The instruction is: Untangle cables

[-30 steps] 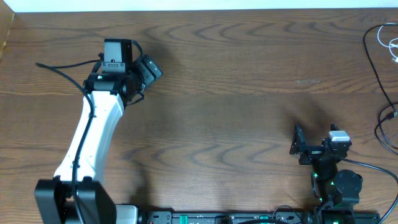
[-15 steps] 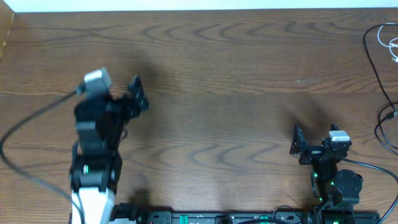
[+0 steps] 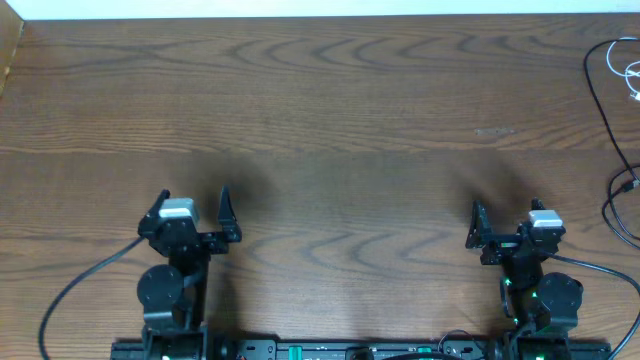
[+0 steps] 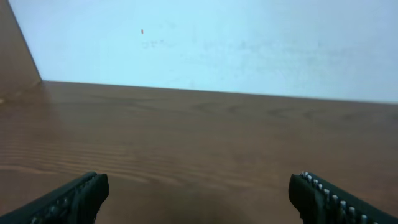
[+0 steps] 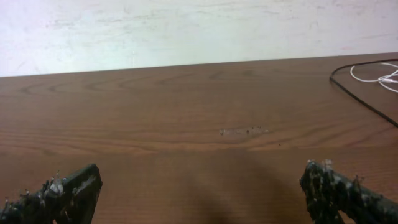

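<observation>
The cables lie spread at the table's far right edge in the overhead view: a black cable point(image 3: 596, 92), a white cable point(image 3: 629, 68) and another black cord point(image 3: 618, 205). The right wrist view shows the black cable point(image 5: 357, 93) and the white cable point(image 5: 378, 78) far off to the right. My left gripper point(image 3: 190, 203) is open and empty near the front left edge; the left wrist view point(image 4: 202, 202) shows only bare wood between its fingers. My right gripper point(image 3: 507, 218) is open and empty near the front right, well short of the cables; it also shows in the right wrist view point(image 5: 199, 196).
The wooden table point(image 3: 330, 120) ends at a white wall along the back. A pale scuff mark point(image 5: 244, 131) lies ahead of the right gripper. A wooden edge piece point(image 3: 10, 45) stands at the far left corner.
My left arm has drawn back from the far left of the table to the front edge, its gripper still open. The right arm and the cables have not moved.
</observation>
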Tool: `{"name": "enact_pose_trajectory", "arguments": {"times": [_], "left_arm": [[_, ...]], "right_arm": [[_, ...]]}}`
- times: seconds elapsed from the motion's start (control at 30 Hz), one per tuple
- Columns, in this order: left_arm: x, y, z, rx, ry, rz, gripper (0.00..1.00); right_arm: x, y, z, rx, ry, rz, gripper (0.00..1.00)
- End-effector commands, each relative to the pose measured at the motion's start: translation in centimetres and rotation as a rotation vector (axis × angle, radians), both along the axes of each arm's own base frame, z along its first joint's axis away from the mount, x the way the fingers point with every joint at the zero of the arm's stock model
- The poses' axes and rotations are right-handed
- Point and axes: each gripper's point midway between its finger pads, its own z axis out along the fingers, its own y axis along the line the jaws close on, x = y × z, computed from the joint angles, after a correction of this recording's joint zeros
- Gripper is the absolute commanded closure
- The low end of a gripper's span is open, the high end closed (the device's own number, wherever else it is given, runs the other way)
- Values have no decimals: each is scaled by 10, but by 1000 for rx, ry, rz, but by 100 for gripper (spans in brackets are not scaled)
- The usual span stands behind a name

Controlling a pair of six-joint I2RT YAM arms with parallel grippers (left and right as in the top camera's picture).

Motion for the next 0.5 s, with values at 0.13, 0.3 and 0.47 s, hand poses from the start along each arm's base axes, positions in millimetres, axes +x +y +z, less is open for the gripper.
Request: {"name": "enact_pose_trajectory", "arguments": {"times": [0.13, 0.3, 0.47], "left_arm": [[-5, 2, -31, 99, -12, 1, 2], [-7, 4, -39, 115, -24, 14, 2], [-10, 4, -58, 111, 45, 10, 2]], "right_arm": [[0, -1, 0, 13, -1, -4, 1], [0, -1, 0, 13, -1, -4, 1], [0, -1, 0, 13, -1, -4, 1]]}}
